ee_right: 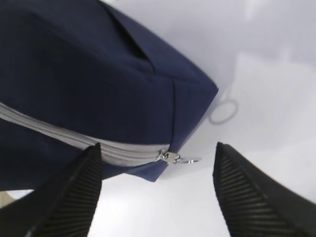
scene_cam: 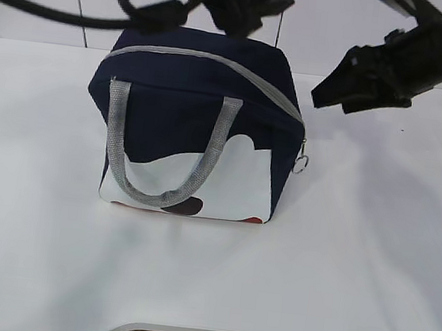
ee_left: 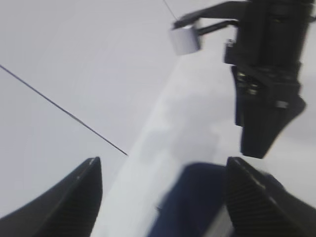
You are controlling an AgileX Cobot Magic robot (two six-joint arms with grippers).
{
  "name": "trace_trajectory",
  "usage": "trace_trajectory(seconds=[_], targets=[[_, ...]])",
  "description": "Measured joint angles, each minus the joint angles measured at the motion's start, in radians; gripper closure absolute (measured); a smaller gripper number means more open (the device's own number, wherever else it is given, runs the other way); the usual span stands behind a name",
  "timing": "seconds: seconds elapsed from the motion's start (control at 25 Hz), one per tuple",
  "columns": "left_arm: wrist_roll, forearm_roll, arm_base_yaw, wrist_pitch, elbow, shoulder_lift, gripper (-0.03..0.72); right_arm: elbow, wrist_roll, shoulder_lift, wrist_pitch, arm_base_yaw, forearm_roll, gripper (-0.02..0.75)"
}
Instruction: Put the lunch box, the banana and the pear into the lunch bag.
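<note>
bare white table (scene_cam: 207, 284) in front, then the zipped lunch bag (scene_cam: 194, 122) standing upright mid-table, both grippers spread wide and empty.

left gripper (ee_left: 163, 197) hangs above the bag's rear top edge with its fingers (ee_left: 74, 197) far apart and only a blurred navy corner between them; right gripper (ee_right: 158, 197) hovers off the bag's right end, jaws equally wide, holding nothing. lunch box, banana and pear are nowhere visible, so judging by the closed grey zipper (scene_cam: 217, 63) they are likely inside already or out of frame. the bag looks soft and collapsible, light when empty, its fabric likely to sag under a pinch; the grey handles (scene_cam: 166, 155) or the ring pull (ee_right: 185, 159) seem the surest holds. the right wrist and exterior views both show the slider at the end of its track; only the exterior view shows the white lower patch (scene_cam: 227, 182).
</note>
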Motion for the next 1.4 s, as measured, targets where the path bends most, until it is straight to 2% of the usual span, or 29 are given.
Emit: trace_trajectory(seconds=[0.16,0.32,0.6,0.92,1.12,1.4], targets=[[0.000,0.000,0.034,0.000,-0.088,-0.009,0.106,-0.042,0.011,-0.043,0.019,-0.043,0.009,0.183],[0.000,0.000,0.086,-0.002,-0.113,-0.055,0.113,-0.061,0.033,-0.085,0.037,-0.080,0.009,0.182],[-0.002,-0.013,0.175,0.014,-0.114,-0.186,0.191,-0.062,0.058,-0.159,0.053,-0.097,0.009,0.182],[-0.058,-0.021,0.244,0.273,-0.118,-0.361,0.200,-0.062,0.152,-0.260,0.064,-0.097,-0.066,0.182],[-0.086,-0.021,0.286,0.375,-0.118,-0.459,0.200,-0.062,0.206,-0.330,0.072,-0.097,-0.074,0.182],[-0.133,0.003,0.294,0.514,-0.120,-0.568,0.201,-0.062,0.262,-0.414,0.120,-0.097,-0.099,0.182]])
